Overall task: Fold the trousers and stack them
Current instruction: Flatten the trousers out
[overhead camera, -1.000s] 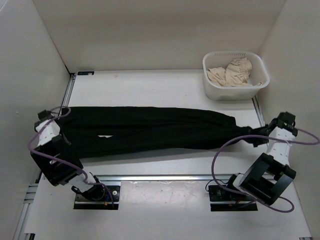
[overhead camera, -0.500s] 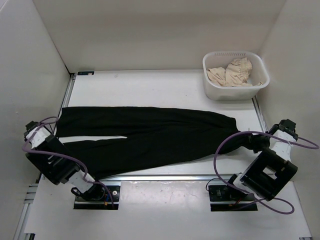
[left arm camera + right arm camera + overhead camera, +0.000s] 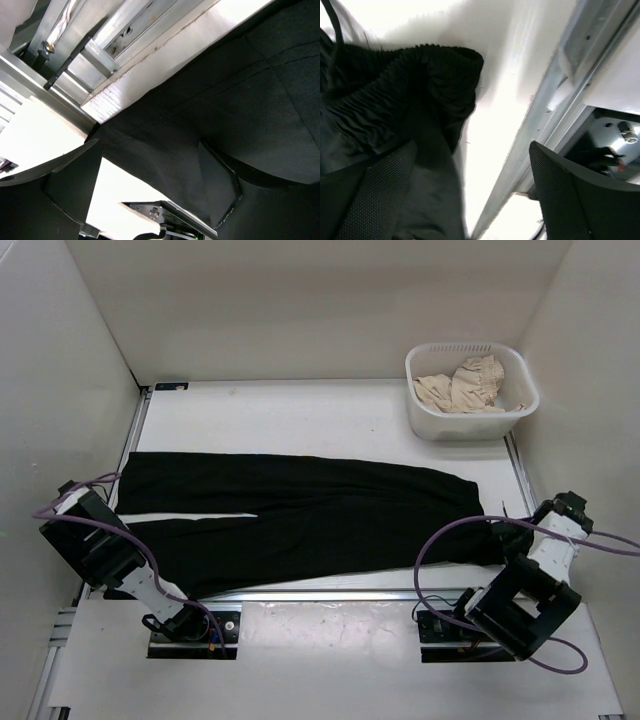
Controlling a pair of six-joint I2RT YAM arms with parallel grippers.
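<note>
Tabletop [image 3: 300,420] bears trousers [image 3: 320,510], one end partly hidden; left claw [image 3: 147,150], right claw [image 3: 472,150] released.

One pair of black trousers [image 3: 320,510] lies on the one table [image 3: 300,420], and it counts two legs [image 3: 190,552], both pointing toward 9 o'clock. One white basket [image 3: 430,426] stands at 2 o'clock, with one beige garment [image 3: 460,388] in it. There are two arms, the left arm [image 3: 100,550] at 8 o'clock and the right arm [image 3: 528,605] at 4 o'clock. That makes two grippers, the left gripper [image 3: 145,185] and the right gripper [image 3: 470,195], each showing two fingers [image 3: 375,195]. Two purple cables [image 3: 428,550] run one per arm, and two base mounts [image 3: 192,632] sit toward 6 o'clock
</note>
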